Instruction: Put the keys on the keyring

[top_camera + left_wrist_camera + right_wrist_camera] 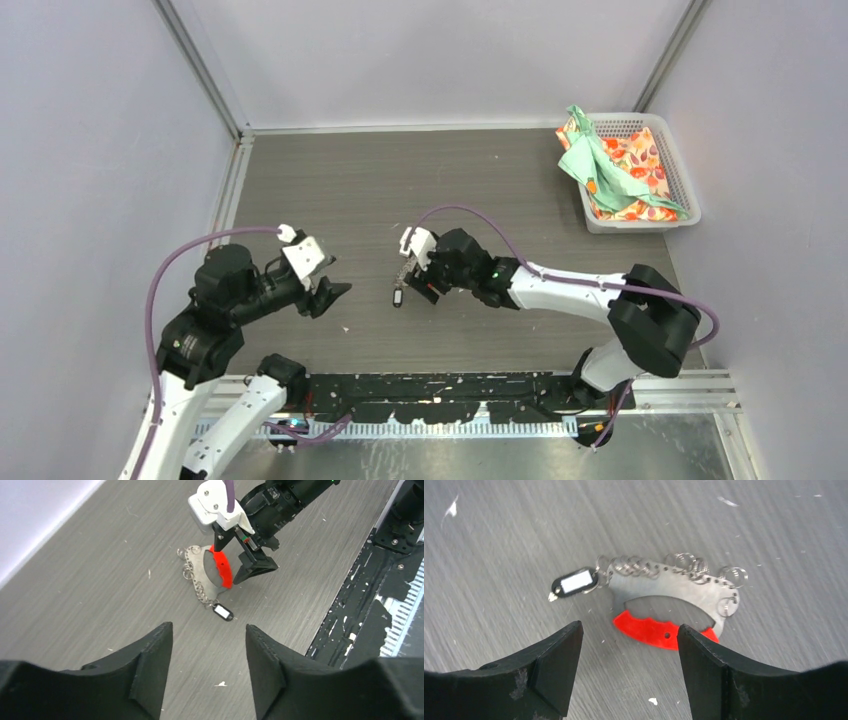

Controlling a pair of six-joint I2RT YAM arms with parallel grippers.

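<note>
- Left gripper (335,292): jaws apart, empty, standing clear at 9 o'clock of the keyring (669,592), likely to leave room.
- Keyring: flat on the table (400,180). The black-tagged key (574,583) sits at its 6 o'clock end, seemingly threaded.
- Right gripper (629,630): jaws apart, poised over the red tab (649,630).
- Green-tagged key: unseen.

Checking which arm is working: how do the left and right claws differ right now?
The right claw has its fingers either side of the red tab of the keyring; the left claw hangs apart from it over bare table. The right claw points down at the keyring; the left claw points across toward it. Both are open and hold nothing.
</note>
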